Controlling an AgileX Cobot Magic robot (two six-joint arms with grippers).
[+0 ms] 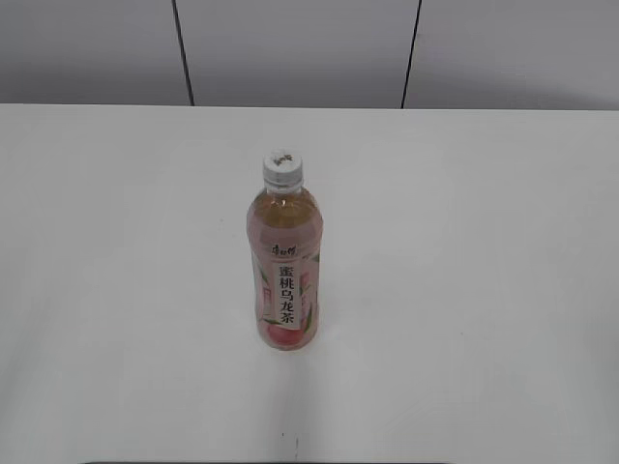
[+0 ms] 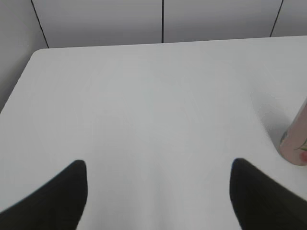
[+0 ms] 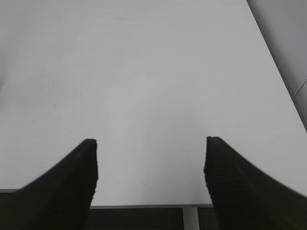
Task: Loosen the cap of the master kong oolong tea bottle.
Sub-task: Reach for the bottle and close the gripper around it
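A: Left wrist view first: what did it show?

B: The left gripper [image 2: 158, 191] hung over the bare white table [image 2: 144, 105] with its fingers spread wide and nothing between them. Only the foot of the master kong oolong tea bottle [image 2: 296, 146] showed at the right edge, well apart from the near finger.

A: And from the exterior view?

B: The bottle stood upright near the middle of the table, alone, with no arm in sight. It was slim, clear plastic, filled with pale amber tea nearly to the neck, with a pink peach label and a white strip of black characters facing the camera. The cap [image 1: 283, 167] was white, ribbed, with a small dark mark on top, and looked fully seated.

A: The right side?

B: The right gripper [image 3: 151, 172] was also spread and held nothing, near the table's edge; the bottle was not visible there.

A: Risks?

B: I judged it tall and narrow-based, so a sideways nudge could topple it. Twisting the cap without bracing the body would probably just spin the whole bottle.
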